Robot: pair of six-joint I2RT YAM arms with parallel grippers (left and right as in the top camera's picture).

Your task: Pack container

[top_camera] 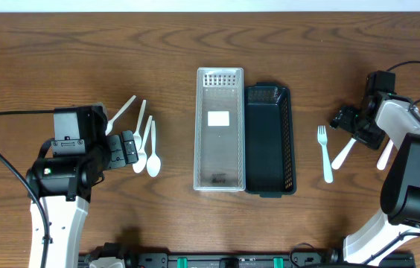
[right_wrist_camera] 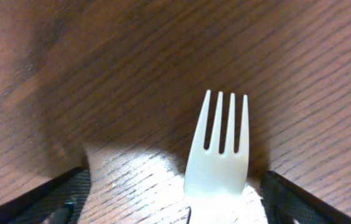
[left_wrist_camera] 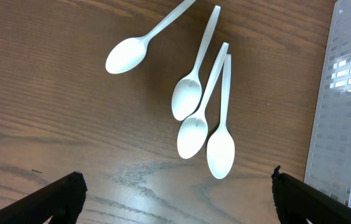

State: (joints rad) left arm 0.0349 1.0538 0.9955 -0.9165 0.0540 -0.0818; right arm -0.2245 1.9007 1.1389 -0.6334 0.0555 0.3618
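1. A perforated clear container lies at the centre of a wooden table, its long sides running near to far. A white label shows inside it. No cutlery is visible in it.
2. A black basket lies against the clear container's right side. It is the same shape and sits a little nearer.
3. Left of the containers, four white spoons lie loose on the table, well apart from the clear container. In the left wrist view the far-left spoon lies alone. The other three spoons bunch together with handles crossing or touching, their bowls toward the camera.
4. The left gripper hangs at the near-left edge of the spoon cluster. In its wrist view, the left gripper has its dark fingertips spread wide at the two lower corners, touching no spoon. The clear container's wall runs down the right edge of that view.
5. On the right, a tined fork lies alone, right of the black basket. A slanted white utensil runs out from beneath the right gripper, and a white handle shows beside the right arm.
6. The right wrist view shows a fork flat on the wood, tines pointing away from the camera. It lies between the right gripper's two fingers, which stand apart and clear of it on both sides. It is unclear which of the overhead utensils this is.
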